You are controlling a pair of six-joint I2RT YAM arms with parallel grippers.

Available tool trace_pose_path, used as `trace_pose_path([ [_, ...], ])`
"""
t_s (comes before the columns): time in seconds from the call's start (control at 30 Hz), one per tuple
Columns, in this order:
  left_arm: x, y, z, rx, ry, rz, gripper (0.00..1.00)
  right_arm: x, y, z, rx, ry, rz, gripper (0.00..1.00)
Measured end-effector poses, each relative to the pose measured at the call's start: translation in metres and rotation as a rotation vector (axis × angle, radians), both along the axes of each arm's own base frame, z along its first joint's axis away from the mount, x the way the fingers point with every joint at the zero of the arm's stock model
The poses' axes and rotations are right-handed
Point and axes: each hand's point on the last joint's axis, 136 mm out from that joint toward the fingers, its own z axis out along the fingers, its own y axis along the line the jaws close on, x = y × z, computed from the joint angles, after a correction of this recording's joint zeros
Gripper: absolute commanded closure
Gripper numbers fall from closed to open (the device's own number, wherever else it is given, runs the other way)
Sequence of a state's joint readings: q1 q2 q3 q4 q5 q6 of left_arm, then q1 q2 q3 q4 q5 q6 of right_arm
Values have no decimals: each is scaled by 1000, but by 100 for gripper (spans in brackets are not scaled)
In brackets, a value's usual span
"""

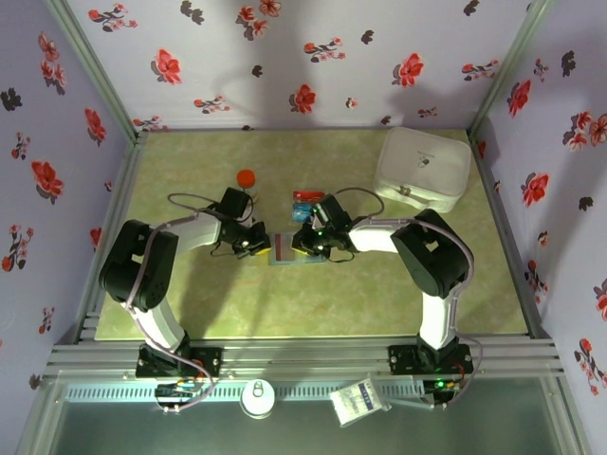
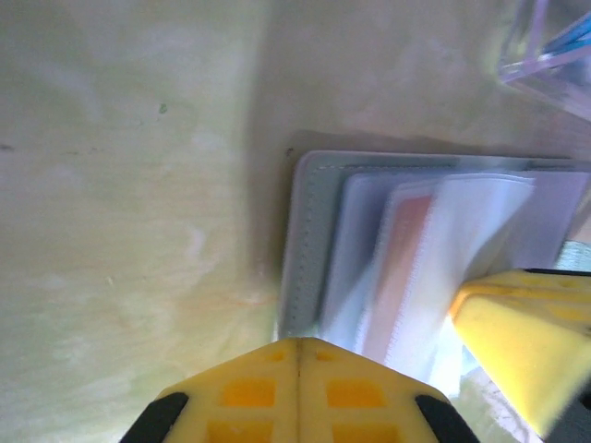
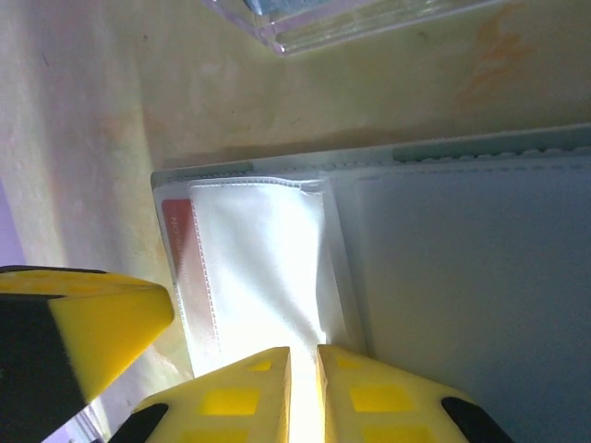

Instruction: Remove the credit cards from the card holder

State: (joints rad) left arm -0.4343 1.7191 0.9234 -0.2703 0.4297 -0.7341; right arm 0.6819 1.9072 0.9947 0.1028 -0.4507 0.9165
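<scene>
The grey-blue card holder [image 1: 283, 252] lies open on the table between my two grippers. In the left wrist view its stitched grey edge [image 2: 309, 221] frames clear sleeves, and a red credit card [image 2: 406, 249] shows through one of them. My left gripper [image 2: 298, 343] is shut, its tips moving by the holder's left edge with nothing visible between them. My right gripper [image 3: 303, 355] is closed to a thin gap on a clear sleeve of the holder [image 3: 480, 258]. The red card [image 3: 177, 220] sits at that sleeve's far end. From above, the left gripper [image 1: 258, 248] and right gripper [image 1: 300, 245] flank the holder.
A clear plastic box [image 1: 307, 197] with something blue inside stands just behind the holder. An orange-capped bottle [image 1: 247, 177] is at the back left, and a large white lidded container [image 1: 423, 169] at the back right. Floral walls close in the table.
</scene>
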Motion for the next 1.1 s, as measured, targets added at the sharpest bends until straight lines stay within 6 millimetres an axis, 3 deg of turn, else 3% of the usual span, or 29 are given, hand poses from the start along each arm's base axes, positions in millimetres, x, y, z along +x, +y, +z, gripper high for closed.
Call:
trace_pose_path([
  [0.3,5,-24,23,-77,-39,0,81,0,-1,0,38,-1,-2,85],
  [0.8,8,-34,2,-100,4,12,71,1,-3,0,86,-1,-10,87],
  [1.1,8,-41,0,-116,8,12,76,0,-3,0,95,-3,-10,87],
])
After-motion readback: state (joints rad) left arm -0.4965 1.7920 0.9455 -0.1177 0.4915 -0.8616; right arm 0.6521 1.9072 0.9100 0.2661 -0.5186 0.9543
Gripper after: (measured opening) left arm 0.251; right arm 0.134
